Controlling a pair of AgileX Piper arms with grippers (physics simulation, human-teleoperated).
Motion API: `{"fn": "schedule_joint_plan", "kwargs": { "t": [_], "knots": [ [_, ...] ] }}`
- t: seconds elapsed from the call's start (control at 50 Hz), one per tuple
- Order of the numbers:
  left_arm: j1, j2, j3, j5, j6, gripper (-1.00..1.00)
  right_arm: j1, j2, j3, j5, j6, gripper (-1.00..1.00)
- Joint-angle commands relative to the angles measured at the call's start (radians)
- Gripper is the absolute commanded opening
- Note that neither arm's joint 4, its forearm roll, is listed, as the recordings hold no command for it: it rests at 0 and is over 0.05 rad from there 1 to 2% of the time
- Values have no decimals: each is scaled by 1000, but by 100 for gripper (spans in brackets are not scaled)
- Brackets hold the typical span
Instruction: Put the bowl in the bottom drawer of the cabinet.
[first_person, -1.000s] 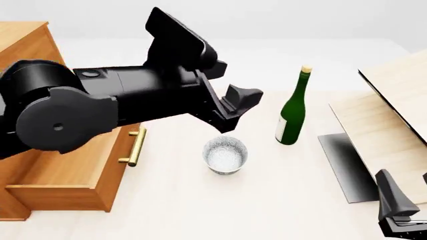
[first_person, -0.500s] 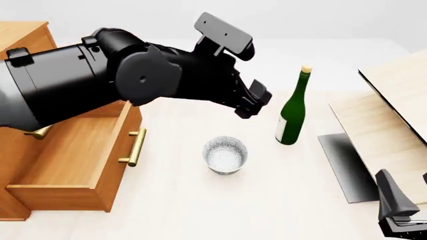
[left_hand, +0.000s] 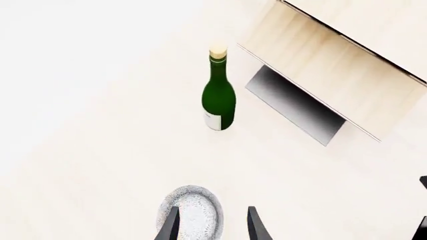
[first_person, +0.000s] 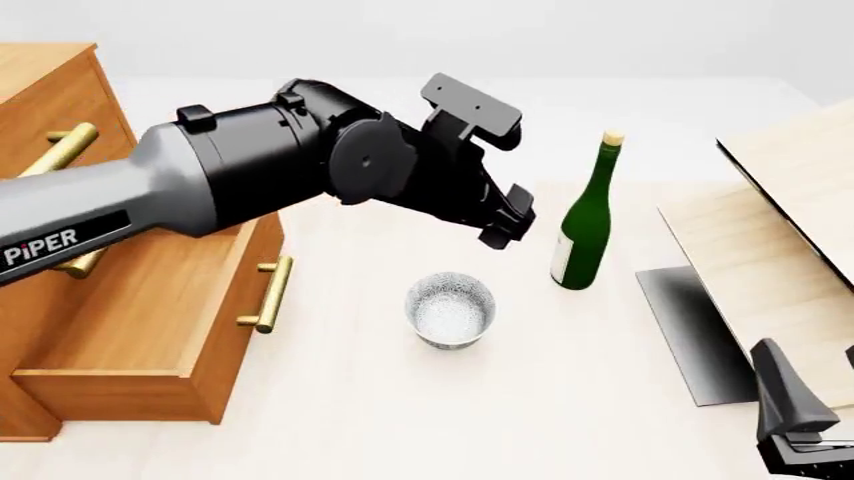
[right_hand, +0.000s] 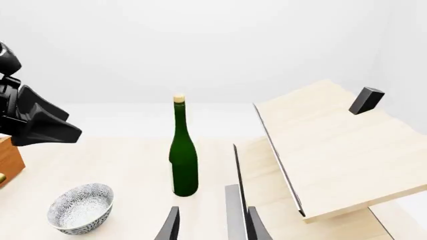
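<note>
Left gripper (first_person: 505, 222) hovers empty, fingers parted, above bowl (first_person: 451, 310); bowl likely light, rigid, slippery; pinch its rim.

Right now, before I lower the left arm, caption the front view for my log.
Left gripper hovers above the speckled bowl, bottom drawer pulled open, green wine bottle upright nearby.

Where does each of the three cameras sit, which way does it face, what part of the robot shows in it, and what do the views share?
Front view: above and behind the arms, looking down the table; left arm over the bowl, right gripper at the corner.
Left wrist view: looking down past the left gripper at bowl and bottle.
Right wrist view: low, level, facing the bottle; own fingertips and the left gripper show.
Shared: bowl, bottle, pale boards.
</note>
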Motion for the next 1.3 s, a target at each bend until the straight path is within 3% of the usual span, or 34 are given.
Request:
{"fn": "schedule_joint_plan", "kwargs": {
  "t": [0.02,0.38,0.68,1.3],
  "knots": [
    [4,63,-32,27,-14,100,0,0,0,0,0,100],
    [-10,149,-56,31,-49,100,0,0,0,0,0,100],
    [17,206,-74,46,-38,100,0,0,0,0,0,100],
    [-1,266,-26,-26,-84,100,0,0,0,0,0,100]
  ]
}}
